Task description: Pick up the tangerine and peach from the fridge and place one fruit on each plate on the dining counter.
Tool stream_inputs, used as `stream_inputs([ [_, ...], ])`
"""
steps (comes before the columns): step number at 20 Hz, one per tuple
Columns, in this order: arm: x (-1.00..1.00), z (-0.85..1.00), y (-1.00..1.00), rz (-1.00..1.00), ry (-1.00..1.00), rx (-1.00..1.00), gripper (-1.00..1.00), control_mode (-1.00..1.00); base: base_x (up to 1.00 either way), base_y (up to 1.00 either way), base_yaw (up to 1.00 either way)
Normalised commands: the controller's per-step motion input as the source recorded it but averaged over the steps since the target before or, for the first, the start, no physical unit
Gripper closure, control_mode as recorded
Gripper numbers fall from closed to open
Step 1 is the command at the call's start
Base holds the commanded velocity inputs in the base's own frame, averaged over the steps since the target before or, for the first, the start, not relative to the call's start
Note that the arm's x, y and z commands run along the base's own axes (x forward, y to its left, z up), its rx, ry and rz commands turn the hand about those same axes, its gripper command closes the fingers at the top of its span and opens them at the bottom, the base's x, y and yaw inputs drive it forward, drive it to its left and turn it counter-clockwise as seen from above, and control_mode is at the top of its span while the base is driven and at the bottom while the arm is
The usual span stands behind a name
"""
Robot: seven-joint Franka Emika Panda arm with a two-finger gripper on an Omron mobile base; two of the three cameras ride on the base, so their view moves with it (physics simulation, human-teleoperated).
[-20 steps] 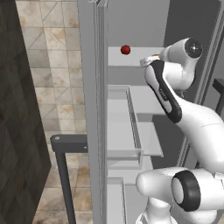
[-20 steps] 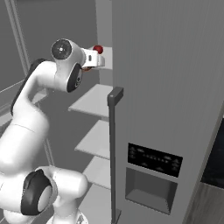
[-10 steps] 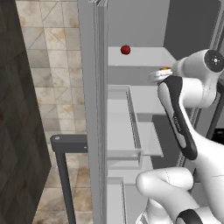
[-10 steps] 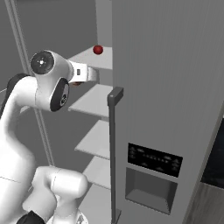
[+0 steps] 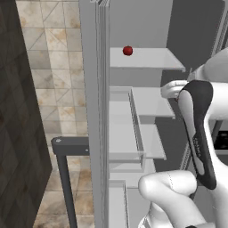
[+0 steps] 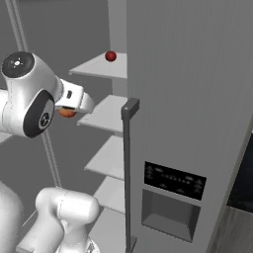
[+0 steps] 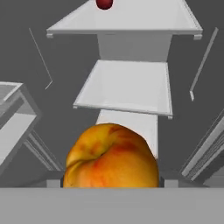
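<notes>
The fridge (image 5: 133, 67) is standing open, its pale shelves (image 7: 124, 87) stepping down one under another against a grey back wall. In the left base view a tiled wall (image 5: 58, 89) in beige and brown is running behind the fridge on the left, with a dark panel (image 5: 20, 111) nearer the camera. The open door is showing edge-on there, carrying a clear bin (image 5: 127, 129) and a dark handle (image 5: 67, 147). In the right base view the closed right door (image 6: 192, 99) is taking up most of the right side, with a tall dark handle (image 6: 129, 163) and a black dispenser panel (image 6: 174, 180); small pale marks are showing on that panel but are too small to read.

A dark red ball (image 5: 128, 50) is sitting on the top shelf, toward its far edge.

The tool (image 6: 74, 106) is hanging out in front of the shelves, level with the second one, and is gripping the peach (image 7: 111, 156). In the hand view the peach is sitting low and close, orange-red with a yellow blush, hiding the fingertips. In the right base view a bit of orange is peeking out just below the white hand.
</notes>
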Motion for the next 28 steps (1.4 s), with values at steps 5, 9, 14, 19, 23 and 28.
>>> stream_inputs([
  [5, -1.0, -0.01, 0.0, -0.11, 0.02, 0.21, 1.0, -1.0, 0.0, 0.0, 0.0],
  [9, -0.4, -0.39, 0.0, -0.11, 0.11, 0.02, 1.0, -1.0, 0.0, 0.0, 0.0],
  [14, -0.04, -0.3, -0.02, -0.05, 0.03, 0.0, 1.0, -1.0, 0.0, 0.0, 0.0],
  [19, 0.0, 0.0, 0.0, 0.0, 0.0, 0.0, 1.0, -1.0, 0.0, 0.0, 0.0],
  [23, 0.0, 0.0, 0.0, 0.0, 0.0, 0.0, 1.0, -1.0, 0.0, 0.0, 0.0],
  [28, -0.03, 0.0, 0.0, 0.0, 0.0, 0.0, 1.0, 1.0, -0.34, 0.0, 0.0],
])
